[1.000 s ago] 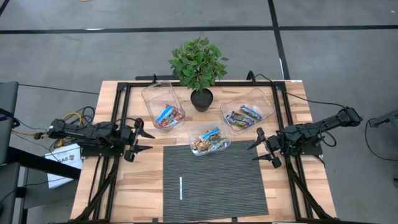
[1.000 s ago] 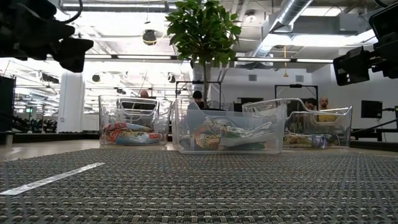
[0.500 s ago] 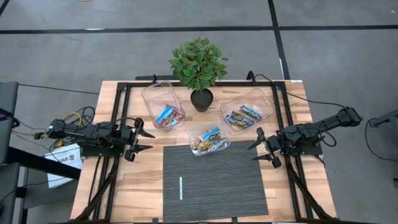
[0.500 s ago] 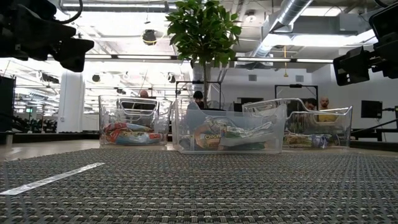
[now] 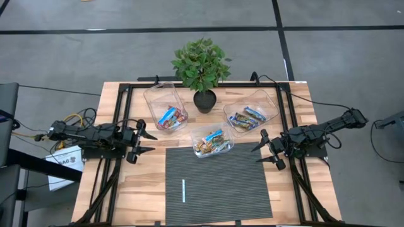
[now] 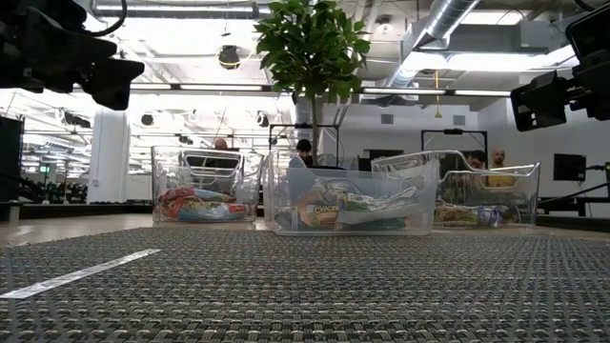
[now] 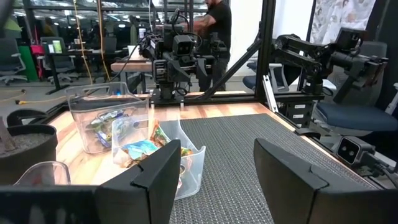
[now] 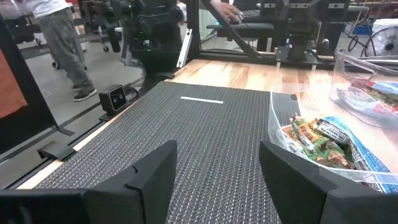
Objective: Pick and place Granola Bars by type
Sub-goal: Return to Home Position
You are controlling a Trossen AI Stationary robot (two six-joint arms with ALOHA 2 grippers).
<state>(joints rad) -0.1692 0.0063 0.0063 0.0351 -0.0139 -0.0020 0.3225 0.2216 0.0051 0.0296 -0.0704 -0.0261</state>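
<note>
**Status.** All Granola Bars [image 5: 172,116] in view lie inside three transparent bins on the half of the tabletop [image 5: 136,189] nearest the plant-side edge. The left bin [image 5: 156,94] and right bin [image 5: 266,101] flank the potted plant [image 5: 202,63]. The middle bin [image 5: 194,137] overlaps the far border of the mat [image 5: 221,183]. No bar shows on the mat itself, only the thin white stick [image 5: 184,190] toward the front edge. From overhead the wrappers are too small to confirm that each bin holds a single type.

**Tool state.** The left tool [image 5: 151,144] hangs over the left edge, about midway along it. The right tool [image 5: 256,155] hangs over the right edge, opposite. Each is partly open and carries nothing. In both wrist views the fingers [image 7: 155,180] stand apart with bare mat between them.

**Procedure: return to home.** Sorting appears complete, so this step calls for no further contact with the bins.
1. Leave both tools open. Closing them serves no purpose here.
2. Retract each arm along its own edge, clear of the black frame rails.
3. Hold height above the bin rims, because a light bin would probably slide if clipped.
4. Settle both arms level and symmetrical before stopping.
</note>
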